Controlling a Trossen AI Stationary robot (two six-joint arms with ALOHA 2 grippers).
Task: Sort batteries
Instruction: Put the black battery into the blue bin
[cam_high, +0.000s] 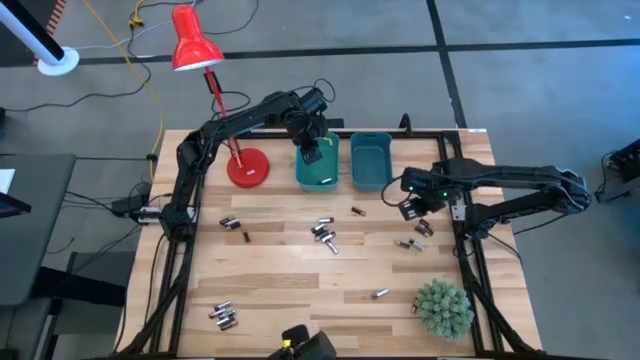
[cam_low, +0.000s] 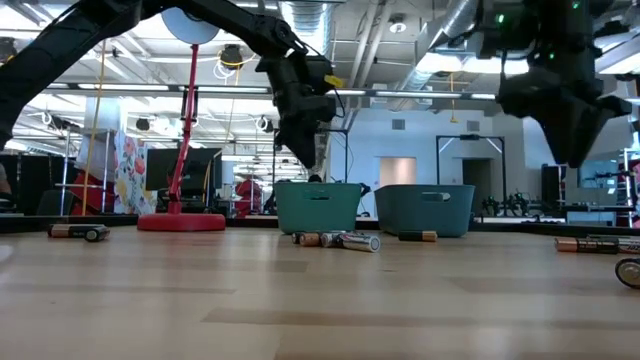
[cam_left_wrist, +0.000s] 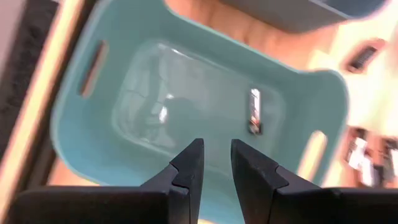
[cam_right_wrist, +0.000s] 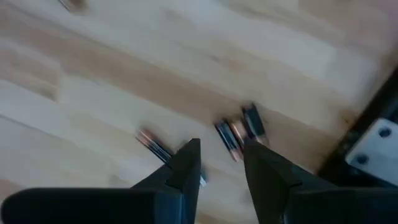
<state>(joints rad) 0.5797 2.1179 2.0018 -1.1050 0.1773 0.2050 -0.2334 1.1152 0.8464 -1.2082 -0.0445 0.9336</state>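
We see the batteries (cam_high: 323, 233) as tiny cylinders, silvery or dark with metal ends, scattered in small clusters over the wooden table (cam_high: 300, 290). One silvery cell (cam_left_wrist: 254, 112) lies inside the teal bin (cam_high: 318, 165) directly beneath our left gripper (cam_left_wrist: 214, 163), whose fingers stand slightly apart with nothing between them. Under our right gripper (cam_right_wrist: 221, 163), also a little open and holding nothing, we count about three cells (cam_right_wrist: 236, 130). Beside the first bin stands a second bin (cam_high: 370, 160), making two.

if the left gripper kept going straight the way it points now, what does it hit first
Probably the floor of the teal bin: the left gripper, fingers slightly apart and empty, points down into it, beside the lone battery inside.
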